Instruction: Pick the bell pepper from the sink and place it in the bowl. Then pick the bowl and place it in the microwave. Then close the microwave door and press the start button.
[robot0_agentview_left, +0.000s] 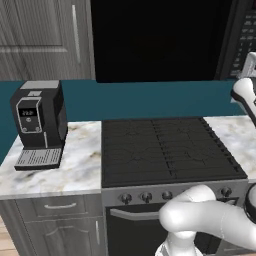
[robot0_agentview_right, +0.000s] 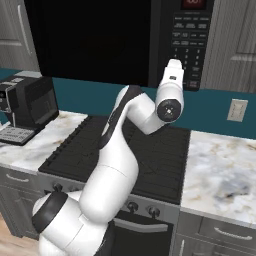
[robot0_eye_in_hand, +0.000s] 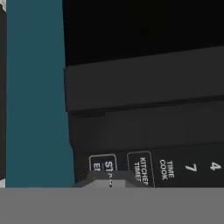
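The microwave (robot0_agentview_right: 120, 40) hangs over the stove, and its microwave door (robot0_agentview_left: 155, 40) looks shut, a flat black window. The keypad panel (robot0_agentview_right: 187, 45) is on its right side. My hand (robot0_agentview_right: 172, 75) points at the lower keypad. In the hand view my gripper (robot0_eye_in_hand: 109, 178) is shut with nothing held. Its tips sit right at the start button (robot0_eye_in_hand: 103, 165), touching it or nearly so, with the door's dark window (robot0_eye_in_hand: 144, 30) above. The bell pepper, bowl and sink are out of view.
A black stove top (robot0_agentview_left: 167, 150) lies under the microwave. A black coffee machine (robot0_agentview_left: 39, 122) stands on the marble counter (robot0_agentview_left: 80, 165) to the left. More marble counter (robot0_agentview_right: 220, 175) and a wall outlet (robot0_agentview_right: 236, 110) are to the right.
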